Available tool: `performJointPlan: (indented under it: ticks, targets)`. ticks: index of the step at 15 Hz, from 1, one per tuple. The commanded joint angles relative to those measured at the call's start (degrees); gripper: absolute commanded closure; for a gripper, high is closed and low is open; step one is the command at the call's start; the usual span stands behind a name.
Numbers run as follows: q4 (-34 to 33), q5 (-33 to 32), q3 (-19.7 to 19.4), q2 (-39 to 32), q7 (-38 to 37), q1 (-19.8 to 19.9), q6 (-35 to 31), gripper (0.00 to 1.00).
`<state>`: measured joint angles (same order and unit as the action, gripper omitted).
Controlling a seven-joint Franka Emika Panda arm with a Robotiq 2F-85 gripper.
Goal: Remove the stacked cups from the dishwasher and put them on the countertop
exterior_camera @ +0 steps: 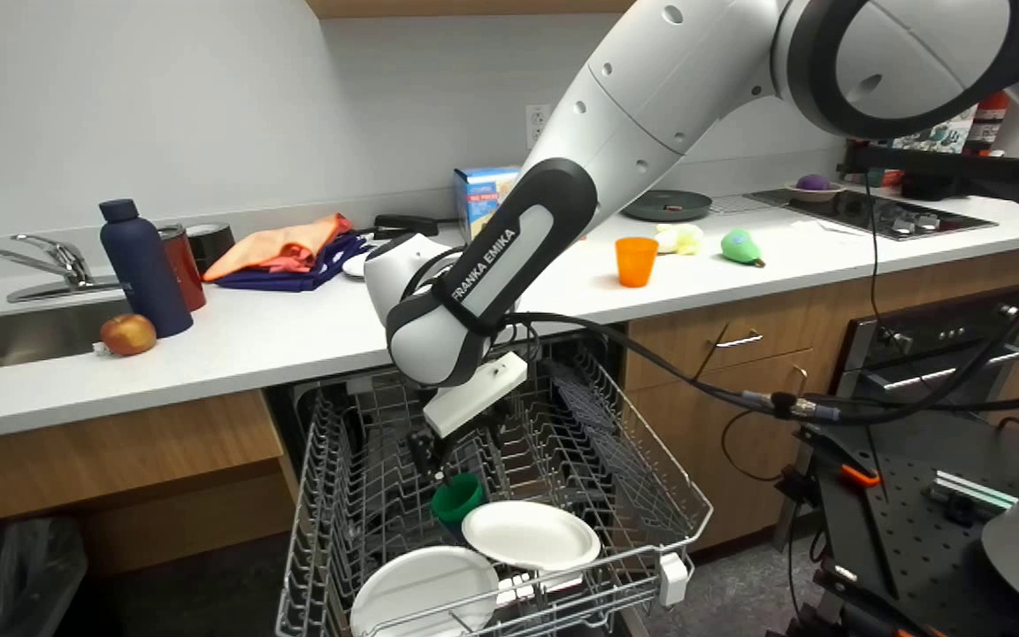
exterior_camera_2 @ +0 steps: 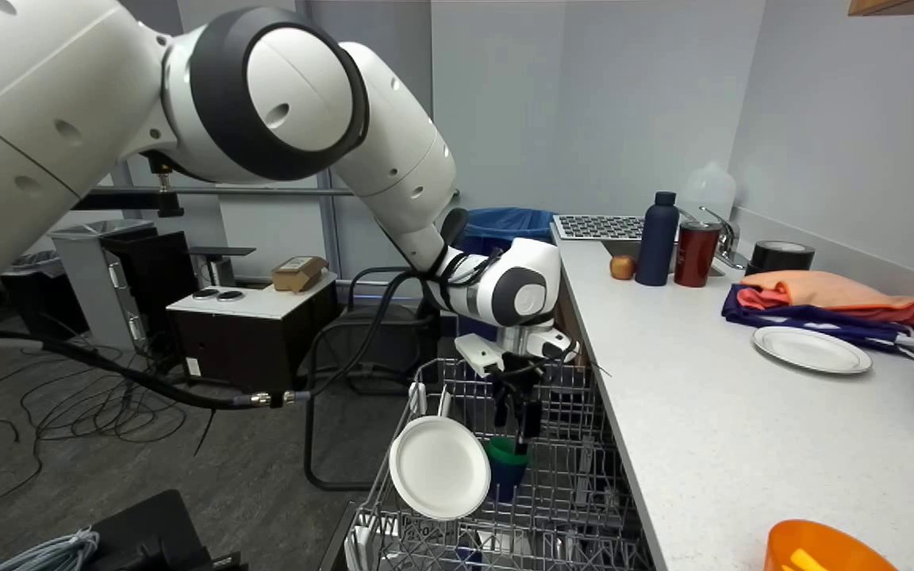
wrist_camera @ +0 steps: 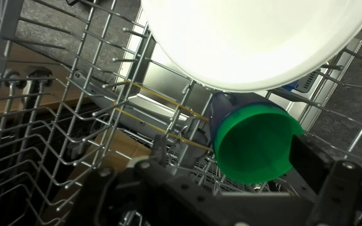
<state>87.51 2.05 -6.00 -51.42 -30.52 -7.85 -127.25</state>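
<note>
Pale grey wall [exterior_camera: 226,106] backs a long white tabletop [exterior_camera: 324,323], seen in an exterior view with twelve o'clock at its top. Toward nine o'clock come a steel sink [exterior_camera: 45,332], an apple [exterior_camera: 127,334], a dark blue bottle [exterior_camera: 147,270] and, partly behind the bottle, a red tumbler [exterior_camera: 193,270]. Between nine and ten, orange and navy cloths [exterior_camera: 288,246] lie heaped.

Around six o'clock the dishwasher [exterior_camera: 341,469] stands open below the tabletop, its wire rack [exterior_camera: 651,469] drawn out. Left to right, the rack bears a white plate [exterior_camera: 425,579], the stacked cups [exterior_camera: 456,502] and another white plate [exterior_camera: 532,533]. The stacked cups sit mouth up between six and seven o'clock, green at the rim and dark blue below.

From between one and two o'clock the robot arm [exterior_camera: 633,115] slants down to the cups. Seen in the wrist view, its tool [wrist_camera: 228,146] is spread wide with nothing in its grip; the cups' green mouth shows between the fingers [wrist_camera: 308,161], nearer the one toward four o'clock, which overlaps the rim. Whether that finger touches the cups I cannot tell.

On the tabletop toward two o'clock stands an orange cup [exterior_camera: 636,261]; below, toward three, a black oven [exterior_camera: 952,327].
</note>
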Motion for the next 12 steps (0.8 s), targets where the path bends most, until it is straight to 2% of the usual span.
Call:
performJointPlan:
  ticks: [1, 12]
  targets:
    - [0.6, -0.6, -1.0, -0.4, -0.3, -0.4, -1.0, 0.0]
    - [0.2, 0.1, -1.0, -2.2, 0.0, 0.1, 2.3, 0.0]
